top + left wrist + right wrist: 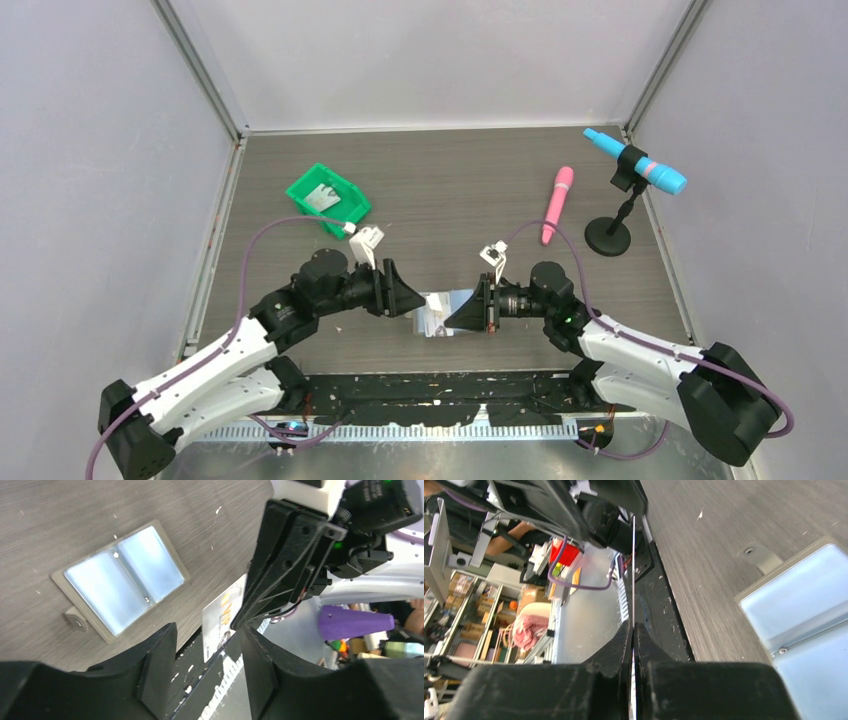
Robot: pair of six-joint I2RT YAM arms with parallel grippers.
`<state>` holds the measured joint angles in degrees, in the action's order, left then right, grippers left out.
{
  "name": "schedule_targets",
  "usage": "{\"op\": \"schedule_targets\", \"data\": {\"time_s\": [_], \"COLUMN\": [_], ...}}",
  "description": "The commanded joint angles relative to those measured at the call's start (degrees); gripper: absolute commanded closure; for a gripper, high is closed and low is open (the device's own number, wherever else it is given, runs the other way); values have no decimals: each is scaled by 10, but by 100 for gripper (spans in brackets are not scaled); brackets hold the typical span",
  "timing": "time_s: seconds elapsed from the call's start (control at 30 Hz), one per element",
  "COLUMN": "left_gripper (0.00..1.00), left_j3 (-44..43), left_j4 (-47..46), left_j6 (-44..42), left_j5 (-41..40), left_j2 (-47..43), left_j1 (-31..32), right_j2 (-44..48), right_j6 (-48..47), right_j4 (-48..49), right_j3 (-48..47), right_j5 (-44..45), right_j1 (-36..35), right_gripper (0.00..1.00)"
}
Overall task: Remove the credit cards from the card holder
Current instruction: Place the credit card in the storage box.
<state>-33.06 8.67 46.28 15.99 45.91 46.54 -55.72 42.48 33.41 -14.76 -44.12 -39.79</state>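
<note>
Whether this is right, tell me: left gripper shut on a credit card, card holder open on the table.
Wrong arm: the right gripper is shut on the credit card, per the right wrist view. The rest stands.

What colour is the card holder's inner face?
Flat rectangular card holder: light blue, grey rim; left wrist view.

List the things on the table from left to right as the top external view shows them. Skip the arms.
green bin → card holder → pink pen-shaped tool → black stand, which holds a blue tool that reaches farthest right.
</note>
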Motion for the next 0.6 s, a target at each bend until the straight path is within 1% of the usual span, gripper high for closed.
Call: {"op": "schedule_targets", "data": {"time_s": [0.0,0.1,0.2,0.33,0.57], "left_gripper": [45,45,47,49,59], "left_j3": [-85,-137,-169,-182,-210], "left_j4": [147,208,245,234,242], "left_j6": [-112,-164,-198,-205,-225], "left_j5": [9,46,84,147,206], "left_j2": [-8,23,55,89,160], "left_j1": [0,-1,-1,0,-1], "right_j2": [-19,-28,-36,-49,-80], "right_j6": [-17,-25,-34,-37,-36], "right_j4": [24,28,30,34,53], "right_j3": [-10,-11,-14,-15,-25], "right_j5": [-77,-111,-128,-133,-129], "right_j1": [-3,-8,-15,-22,-51], "right_gripper": [95,95,95,95,95]}}
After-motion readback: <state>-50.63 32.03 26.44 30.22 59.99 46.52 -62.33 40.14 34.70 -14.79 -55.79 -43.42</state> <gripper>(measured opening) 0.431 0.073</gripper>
